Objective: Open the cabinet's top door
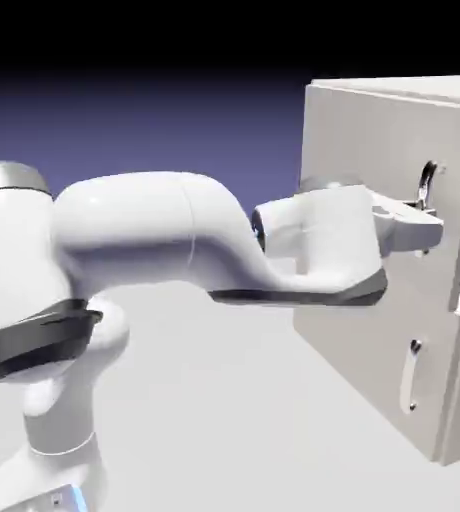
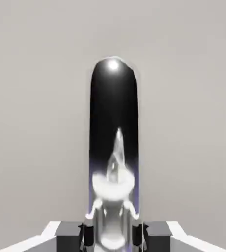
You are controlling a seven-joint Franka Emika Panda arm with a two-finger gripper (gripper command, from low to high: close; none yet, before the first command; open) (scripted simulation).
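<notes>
The pincer (image 1: 426, 213) is found extended level from the white arm (image 1: 154, 235) and set against the front of the cabinet (image 1: 374, 150), at the curved silver handle (image 1: 430, 182) of the top door (image 1: 359, 260). In the hand view the pincer (image 2: 114, 231) is seen with its two grey fingertips (image 2: 88, 235) standing on either side of the polished bar handle (image 2: 113, 147), which rises straight ahead of it and fills the space between them; the tips appear pressed to the bar's flanks, so the pincer is recorded as closed on the handle. The top door's flat off-white panel (image 2: 41, 108) lies directly beyond the pincer and spreads to both sides of it in that view. In the exterior view the door panel is seen standing slightly proud of the cabinet body at its far edge, though the width of any opening cannot be judged. Below the pincer, lower on the same front, a second small handle (image 1: 411, 375) is noted, well apart from the fingertips. The table surface (image 1: 224, 420) lies beneath the arm.
</notes>
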